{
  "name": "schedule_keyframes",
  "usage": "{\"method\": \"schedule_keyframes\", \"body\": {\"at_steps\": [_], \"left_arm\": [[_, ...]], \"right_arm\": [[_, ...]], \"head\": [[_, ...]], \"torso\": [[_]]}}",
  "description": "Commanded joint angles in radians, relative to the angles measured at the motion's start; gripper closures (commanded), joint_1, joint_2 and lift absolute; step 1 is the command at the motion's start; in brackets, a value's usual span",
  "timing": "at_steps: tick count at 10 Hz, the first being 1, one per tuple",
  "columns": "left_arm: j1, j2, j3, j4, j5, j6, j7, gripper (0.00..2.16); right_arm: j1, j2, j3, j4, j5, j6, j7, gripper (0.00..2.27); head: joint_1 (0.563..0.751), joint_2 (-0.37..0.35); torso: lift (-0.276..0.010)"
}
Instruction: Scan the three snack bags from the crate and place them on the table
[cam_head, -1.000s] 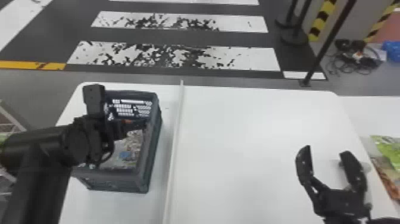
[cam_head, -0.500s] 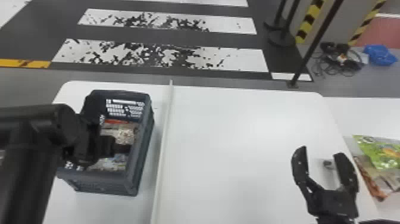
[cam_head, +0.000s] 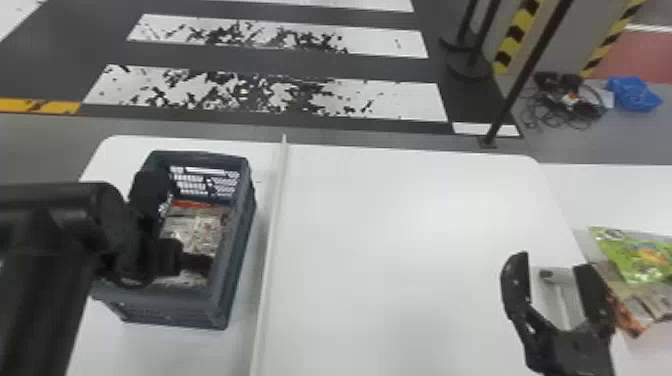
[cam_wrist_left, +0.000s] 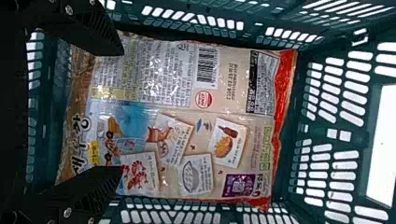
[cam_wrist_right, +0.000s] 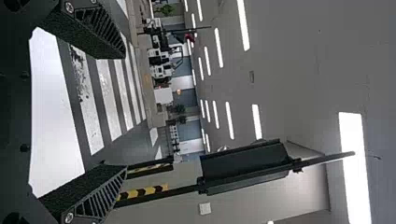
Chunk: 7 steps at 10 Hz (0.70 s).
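"What has just changed for us?"

"We see the left gripper (cam_wrist_left: 121, 109) lower now, gone down inside the crate (cam_head: 160, 297), its fingers spread, pinching nothing. A beige snack bag with a red edge (cam_wrist_left: 224, 116) lies before it in the crate, barcode (cam_wrist_left: 207, 66) facing the gripper."

"And the other bags?"

"A green bag (cam_head: 645, 255) and a brown bag (cam_head: 650, 300) lie overlapping, well to the right of the crate. The right gripper (cam_head: 550, 262), also right of the crate, is spread and empty."

"So what does that mean for us?"

"We are probably reaching for the third bag; closing on it seems next, then scanning."
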Motion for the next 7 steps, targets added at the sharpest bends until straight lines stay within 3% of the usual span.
{"method": "schedule_keyframes", "body": {"at_steps": [1, 3, 4, 5, 6, 7], "left_arm": [[-0.001, 0.000, -0.001, 0.063, -0.001, -0.106, -0.009, 0.13], [-0.032, -0.002, -0.013, 0.166, -0.001, -0.235, -0.024, 0.18], [-0.043, -0.005, -0.013, 0.207, -0.003, -0.275, -0.029, 0.65], [-0.041, -0.008, -0.010, 0.223, 0.002, -0.293, -0.021, 1.66], [-0.021, -0.008, -0.002, 0.209, 0.005, -0.311, -0.023, 2.13], [0.005, -0.006, 0.004, 0.164, 0.005, -0.311, -0.015, 2.13]], "right_arm": [[0.007, -0.001, -0.009, 0.005, -0.001, -0.016, 0.000, 0.09], [0.012, 0.000, -0.016, 0.005, -0.001, -0.025, 0.000, 0.09], [0.010, 0.000, -0.019, 0.008, -0.003, -0.025, 0.000, 0.09], [0.006, -0.001, -0.021, 0.019, -0.010, -0.025, 0.000, 0.09], [-0.002, -0.001, -0.021, 0.031, -0.015, -0.025, 0.000, 0.09], [-0.008, -0.001, -0.021, 0.037, -0.018, -0.025, 0.000, 0.09]], "head": [[0.695, -0.066], [0.695, -0.073], [0.695, -0.076], [0.695, -0.080], [0.695, -0.083], [0.695, -0.086]], "torso": [[-0.037], [-0.037], [-0.037], [-0.037], [-0.037], [-0.037]]}}
